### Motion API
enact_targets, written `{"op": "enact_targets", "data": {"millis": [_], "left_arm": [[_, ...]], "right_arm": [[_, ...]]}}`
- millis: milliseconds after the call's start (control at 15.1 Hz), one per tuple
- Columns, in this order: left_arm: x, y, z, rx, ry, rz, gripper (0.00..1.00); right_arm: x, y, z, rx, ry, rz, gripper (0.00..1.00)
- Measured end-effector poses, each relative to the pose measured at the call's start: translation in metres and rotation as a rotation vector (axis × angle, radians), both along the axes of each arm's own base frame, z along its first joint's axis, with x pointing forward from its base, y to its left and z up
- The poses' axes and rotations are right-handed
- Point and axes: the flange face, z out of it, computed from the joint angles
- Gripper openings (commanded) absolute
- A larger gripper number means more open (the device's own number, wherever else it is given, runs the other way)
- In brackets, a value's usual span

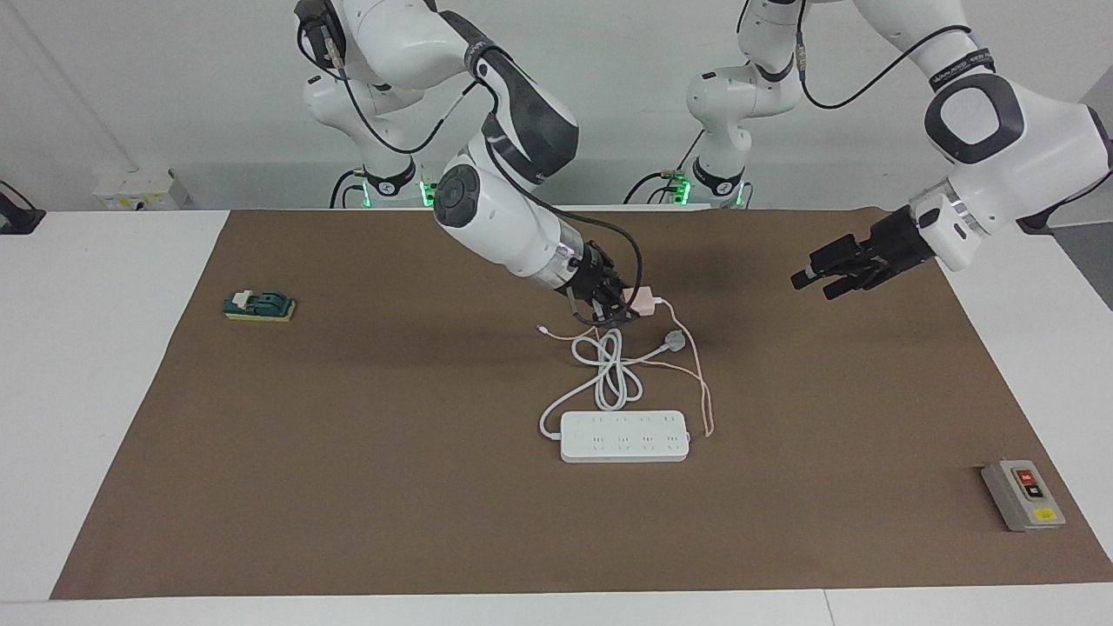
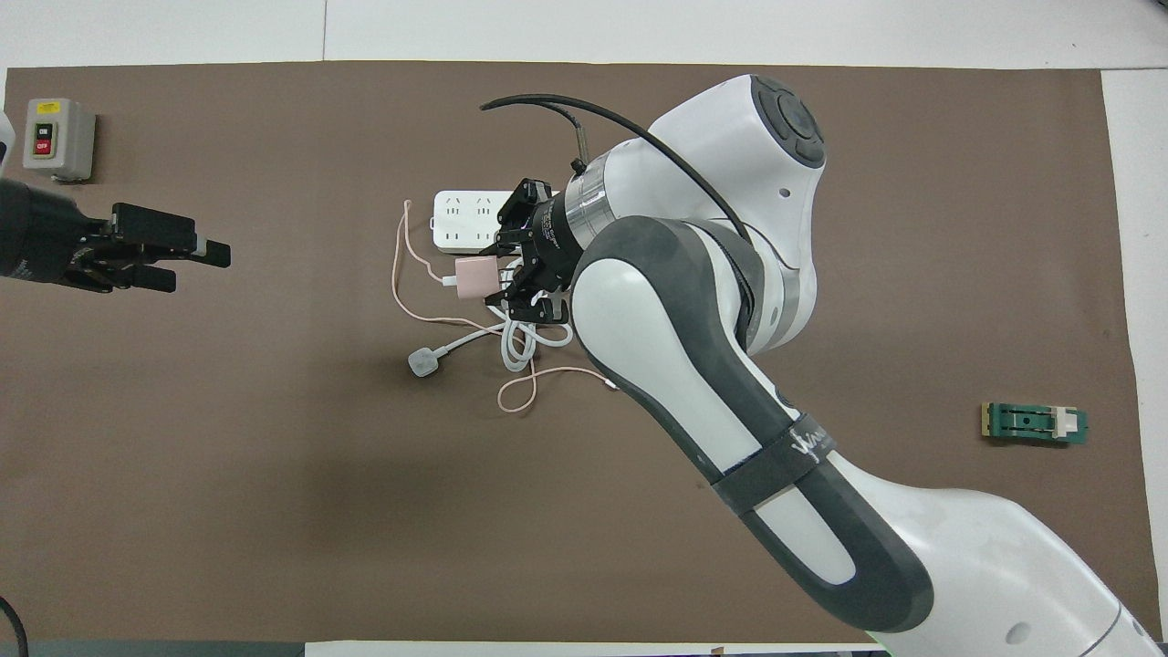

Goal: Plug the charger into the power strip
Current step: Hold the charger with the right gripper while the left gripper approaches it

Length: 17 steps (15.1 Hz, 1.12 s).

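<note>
holding: your right gripper point(image 1: 628, 306) was clamped on the charger point(image 1: 643, 302), raised over the coiled cord point(image 1: 609, 374).
strip point(image 1: 624, 436): lay farther out, unplugged.
left gripper point(image 1: 817, 280): apart, empty, over the mat point(image 1: 348, 452).
handling: you likely had a light, rigid cube; grip flat sides, mind the trailing cable point(image 1: 703, 382).

Pale pink charger point(image 1: 644, 301), white power strip point(image 1: 624, 436), brown mat point(image 1: 348, 452).

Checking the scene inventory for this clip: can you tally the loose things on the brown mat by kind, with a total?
Chargers: 1, the pink charger, held in the right claw
Power strips: 1, the white power strip
Button boxes: 1, the grey button box
Green switch blocks: 1, the green switch block
Total: 4
</note>
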Motion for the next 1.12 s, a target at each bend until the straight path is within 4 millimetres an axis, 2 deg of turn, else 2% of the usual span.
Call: {"op": "enact_targets", "data": {"millis": [331, 529, 728, 992, 1125], "left_arm": [[-0.003, -0.008, -0.047, -0.253, -0.146, -0.138, 1.0], [-0.006, -0.021, -0.074, -0.419, -0.144, -0.084, 1.0], [-0.004, -0.037, -0.093, -0.556, -0.117, -0.013, 1.0], [-0.011, -0.055, -0.116, -0.601, -0.063, 0.0, 1.0], [-0.018, -0.072, -0.125, -0.608, -0.036, -0.018, 1.0]], "right_arm": [[0.0, 0.0, 0.0, 0.001, 0.0, 0.0, 0.0], [0.0, 0.0, 0.0, 0.001, 0.0, 0.0, 0.0], [0.0, 0.0, 0.0, 0.002, 0.0, -0.001, 0.0], [0.0, 0.0, 0.001, 0.003, -0.002, -0.002, 0.0], [0.0, 0.0, 0.0, 0.003, -0.001, -0.002, 0.0]]}}
